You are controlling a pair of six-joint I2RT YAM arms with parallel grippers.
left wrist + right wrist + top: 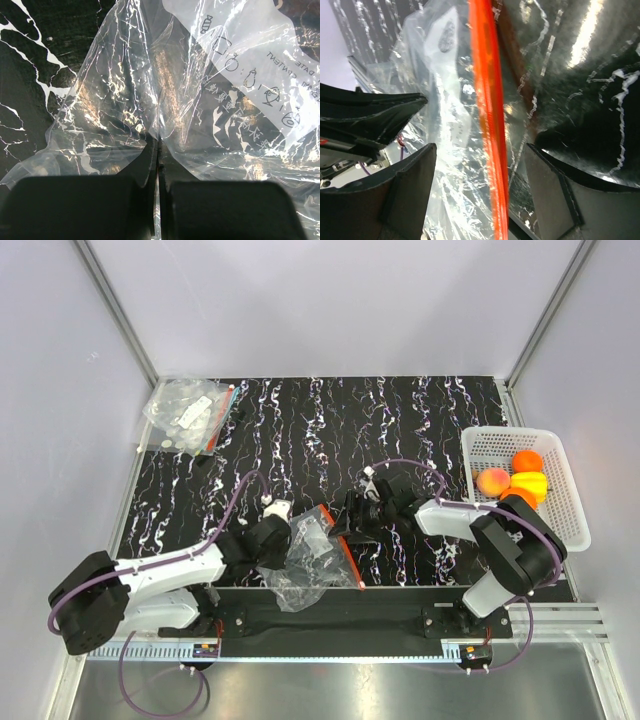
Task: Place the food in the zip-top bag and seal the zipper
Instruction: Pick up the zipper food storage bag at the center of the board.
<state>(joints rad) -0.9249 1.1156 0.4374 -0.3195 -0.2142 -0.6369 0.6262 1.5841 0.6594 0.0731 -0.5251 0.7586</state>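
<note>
Pinching a fold of the clear zip-top bag (200, 100) in the left pincer (157, 195), both fingers pressed together on the film with no gap showing, the rest of the pouch spreading out ahead of the tips. Straddling the red-orange zipper (487, 100) with the right pincer (479, 155), jaws standing wide apart and gripping nothing, the strip running lengthwise through the gap and, as far as can be told, touching neither finger. Lying crumpled between the two pincers in the overhead view, zipper edge turned toward the right one; impossible to tell whether the mouth is parted or pressed shut. Sitting well behind the right pincer, past its own arm, in a white basket (572, 515): the food (515, 482), none of it in the pouch. Judging from this, standing at the very start: bag held and zipper approached, with opening the mouth, carrying over every fruit and running the zipper closed all waiting to be done.
</note>
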